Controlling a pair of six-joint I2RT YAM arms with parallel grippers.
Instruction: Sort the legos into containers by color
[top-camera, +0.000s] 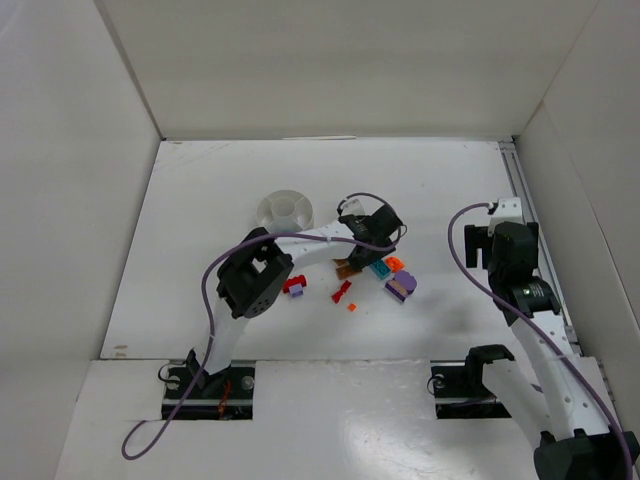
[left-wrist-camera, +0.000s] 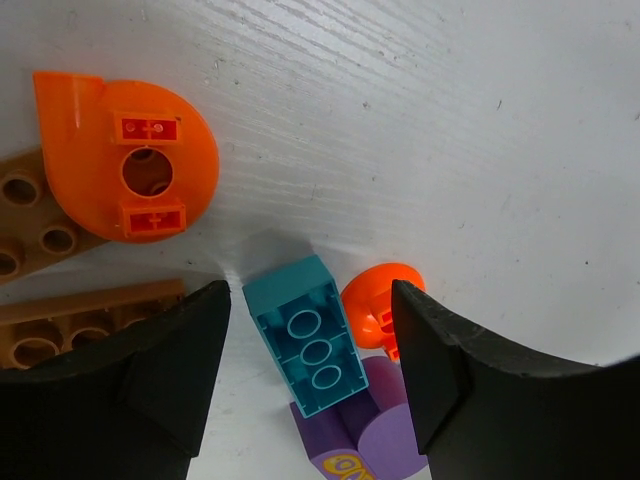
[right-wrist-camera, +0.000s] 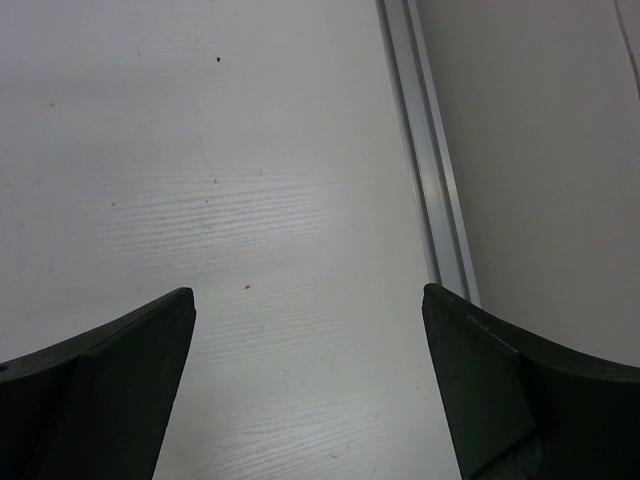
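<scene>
The teal brick (left-wrist-camera: 305, 335) lies on the table (left-wrist-camera: 420, 120) among the other legos (left-wrist-camera: 120, 175), between the fingers of the left gripper (left-wrist-camera: 308, 305), which stand apart and do not touch it. We judge it light, stiff and slippery; its long flat sides are best to pinch. The right gripper (right-wrist-camera: 310, 300) hangs wide open, well away.

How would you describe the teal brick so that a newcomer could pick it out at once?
On the table, look right of the round white dish to the brick cluster under the left gripper. Between its black fingers lies the teal brick, the only teal piece, oblong with three round holes, beside a small orange piece and a purple one.
</scene>
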